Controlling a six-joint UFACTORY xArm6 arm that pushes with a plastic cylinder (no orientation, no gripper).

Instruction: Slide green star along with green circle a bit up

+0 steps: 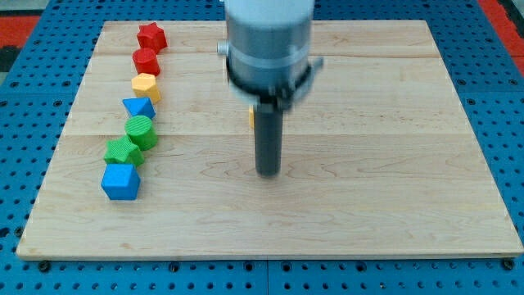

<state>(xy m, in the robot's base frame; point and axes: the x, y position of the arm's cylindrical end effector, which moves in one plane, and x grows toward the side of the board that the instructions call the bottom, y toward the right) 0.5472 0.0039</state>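
Wooden board (393, 123) inspected. My tip (268, 173) rests near frame centre, touching no block; it is a bare rod with no fingers to open or close.

In the left of the frame runs a column of blocks:
- red star (151, 36)
- red circle
- yellow block (146, 85)
- blue triangle (138, 107)
- green circle (142, 131)
- green star (123, 152) (touching the circle)
- blue cube (120, 182)

A yellow sliver (251, 116) shows behind the rod.

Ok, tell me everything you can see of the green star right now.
The green star is a small, ridged, plastic-looking block lying flat on the wooden board, near the view's left edge. It sits in a column of blocks: the green circle touches it at upper right, the blue cube touches it below. My tip is well off to its right, not touching.
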